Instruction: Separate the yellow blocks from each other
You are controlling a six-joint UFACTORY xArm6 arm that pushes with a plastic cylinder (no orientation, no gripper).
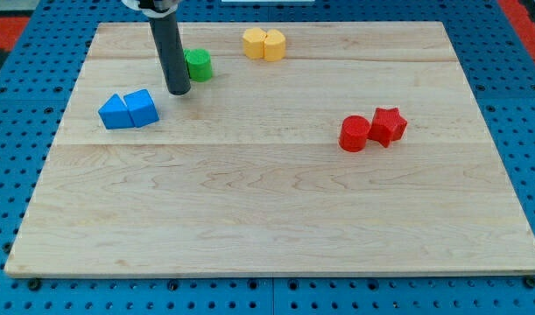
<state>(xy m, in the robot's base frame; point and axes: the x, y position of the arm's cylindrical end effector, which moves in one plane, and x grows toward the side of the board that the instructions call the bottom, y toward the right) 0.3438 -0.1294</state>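
Observation:
Two yellow blocks sit touching each other near the view's top centre: the left yellow block and the right yellow block. Their exact shapes are hard to make out. My rod comes down from the view's top, and my tip rests on the board well to the left of and below the yellow pair. The tip is just left of a green block, which the rod partly hides. I cannot tell if the tip touches the green block.
Two blue blocks lie touching at the view's left, just below-left of my tip. A red cylinder and a red star-shaped block sit touching at the right. The wooden board lies on a blue perforated base.

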